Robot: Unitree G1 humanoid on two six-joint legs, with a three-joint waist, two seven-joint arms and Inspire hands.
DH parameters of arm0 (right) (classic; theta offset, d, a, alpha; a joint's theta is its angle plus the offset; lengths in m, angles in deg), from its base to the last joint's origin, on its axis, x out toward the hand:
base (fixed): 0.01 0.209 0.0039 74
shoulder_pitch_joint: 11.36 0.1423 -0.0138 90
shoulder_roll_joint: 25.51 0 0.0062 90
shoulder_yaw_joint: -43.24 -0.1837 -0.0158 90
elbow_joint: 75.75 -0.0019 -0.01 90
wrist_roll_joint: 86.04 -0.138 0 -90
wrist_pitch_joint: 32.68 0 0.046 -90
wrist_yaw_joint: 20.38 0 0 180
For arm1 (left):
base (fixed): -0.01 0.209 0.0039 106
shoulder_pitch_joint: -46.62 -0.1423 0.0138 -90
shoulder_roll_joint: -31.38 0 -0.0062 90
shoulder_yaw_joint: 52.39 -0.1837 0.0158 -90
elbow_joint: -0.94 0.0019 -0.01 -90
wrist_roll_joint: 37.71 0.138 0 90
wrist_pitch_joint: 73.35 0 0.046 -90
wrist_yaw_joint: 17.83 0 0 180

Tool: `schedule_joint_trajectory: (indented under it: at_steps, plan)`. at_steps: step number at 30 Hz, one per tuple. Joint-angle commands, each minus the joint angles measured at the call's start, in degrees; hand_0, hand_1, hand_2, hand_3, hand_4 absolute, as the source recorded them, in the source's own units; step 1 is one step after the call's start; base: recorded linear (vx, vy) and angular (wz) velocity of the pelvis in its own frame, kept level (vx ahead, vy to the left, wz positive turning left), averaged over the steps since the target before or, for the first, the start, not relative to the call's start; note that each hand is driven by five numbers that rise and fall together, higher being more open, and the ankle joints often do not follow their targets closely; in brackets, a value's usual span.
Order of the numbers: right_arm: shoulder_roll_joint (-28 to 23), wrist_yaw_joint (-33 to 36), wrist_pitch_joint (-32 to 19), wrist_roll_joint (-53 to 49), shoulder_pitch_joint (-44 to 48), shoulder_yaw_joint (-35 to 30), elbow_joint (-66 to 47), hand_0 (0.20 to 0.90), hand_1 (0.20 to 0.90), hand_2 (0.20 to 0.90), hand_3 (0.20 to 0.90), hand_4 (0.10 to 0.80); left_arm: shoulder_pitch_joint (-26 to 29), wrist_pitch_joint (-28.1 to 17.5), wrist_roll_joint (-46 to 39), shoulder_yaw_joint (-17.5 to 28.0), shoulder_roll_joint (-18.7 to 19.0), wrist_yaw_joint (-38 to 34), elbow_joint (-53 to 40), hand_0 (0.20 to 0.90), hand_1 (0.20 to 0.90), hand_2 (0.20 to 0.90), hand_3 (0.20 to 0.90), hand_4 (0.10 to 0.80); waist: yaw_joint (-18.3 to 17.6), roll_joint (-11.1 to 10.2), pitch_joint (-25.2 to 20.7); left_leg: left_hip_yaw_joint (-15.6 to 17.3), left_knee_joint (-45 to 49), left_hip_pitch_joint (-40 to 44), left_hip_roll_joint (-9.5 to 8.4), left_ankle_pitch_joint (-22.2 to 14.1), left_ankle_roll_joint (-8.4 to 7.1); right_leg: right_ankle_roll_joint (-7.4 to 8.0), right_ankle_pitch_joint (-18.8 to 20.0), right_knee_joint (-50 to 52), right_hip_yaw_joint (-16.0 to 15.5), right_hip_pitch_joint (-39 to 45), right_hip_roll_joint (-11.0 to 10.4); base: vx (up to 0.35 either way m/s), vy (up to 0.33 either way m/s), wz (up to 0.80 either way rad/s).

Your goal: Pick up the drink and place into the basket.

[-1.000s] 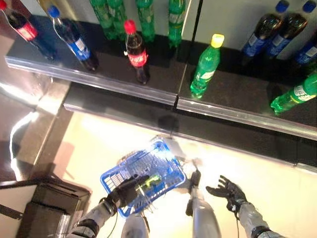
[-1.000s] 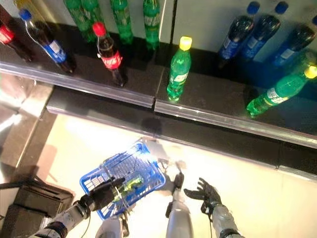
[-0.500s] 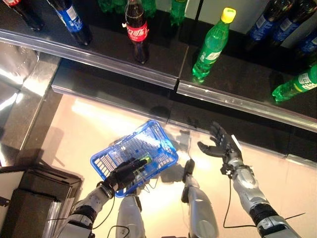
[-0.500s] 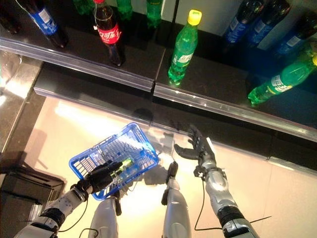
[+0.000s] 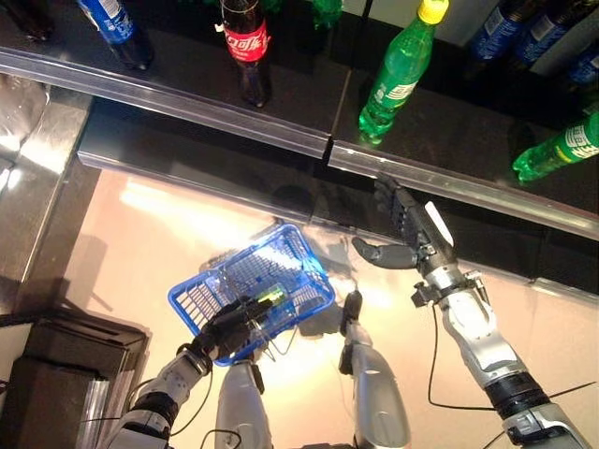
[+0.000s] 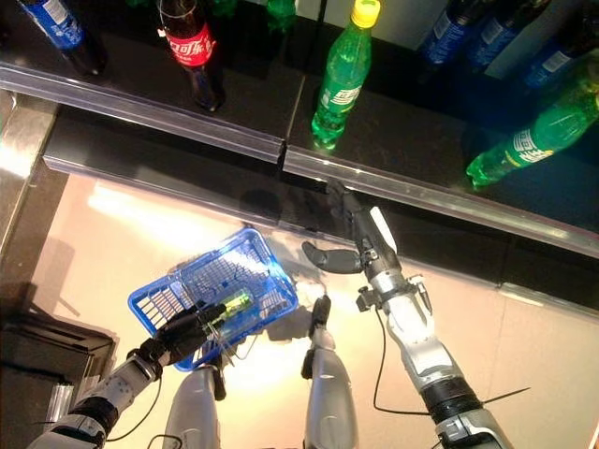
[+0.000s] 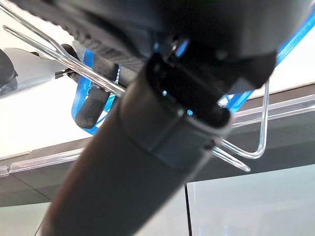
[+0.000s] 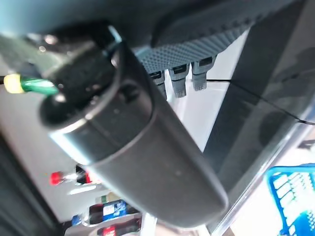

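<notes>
A green bottle with a yellow cap [image 5: 401,73] stands upright near the front edge of the dark shelf [image 5: 281,131]; it also shows in the right eye view [image 6: 338,79]. My right hand [image 5: 412,234] is open, fingers straight, thumb out to the left, reaching up just below the shelf's front edge under that bottle. My left hand [image 5: 234,325] is shut on the wire handles [image 7: 98,81] of the blue basket [image 5: 208,301], held low at the left. A green drink [image 5: 270,300] lies in the basket by the hand.
A red-labelled cola bottle [image 5: 244,51] and a blue-labelled dark bottle [image 5: 112,28] stand further left on the shelf. A green bottle [image 5: 557,154] stands at the right, dark blue-capped bottles [image 5: 501,33] behind. A dark box [image 5: 65,383] stands low at the left.
My right hand has risen from low beside the basket to just under the shelf edge below the green bottle. The camera has tilted down. The basket stays in my left hand.
</notes>
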Motion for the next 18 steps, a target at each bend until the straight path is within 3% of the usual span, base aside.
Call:
schedule_joint_trajectory:
  at_steps: [1, 18]
  plan:
    - [-4.17, 1.90, -6.64, -0.70, 3.30, -3.31, -9.78, 0.900, 0.900, 0.900, 0.900, 0.800, -4.00, -0.19, -4.94, 0.29, -3.10, 6.98, -5.13, 0.300, 0.300, 0.300, 0.200, 0.100, 0.50, 2.23, -0.73, 1.97, -10.14, -1.22, -4.21, 11.38, 5.36, 4.42, -14.91, 10.91, 1.34, 3.92, 0.11, 0.000, 0.000, 0.00]
    - [-4.64, 3.68, -12.31, -10.45, 9.48, -11.03, -10.17, 0.900, 0.900, 0.900, 0.900, 0.800, -3.93, 0.08, -4.22, 1.40, -3.01, 8.05, -3.79, 0.300, 0.300, 0.300, 0.200, 0.100, 1.19, 1.82, 0.25, 2.81, -9.86, 0.32, -4.01, 10.56, 5.78, 4.01, -15.11, 10.28, 0.16, 5.91, 0.63, -0.001, 0.000, 0.00]
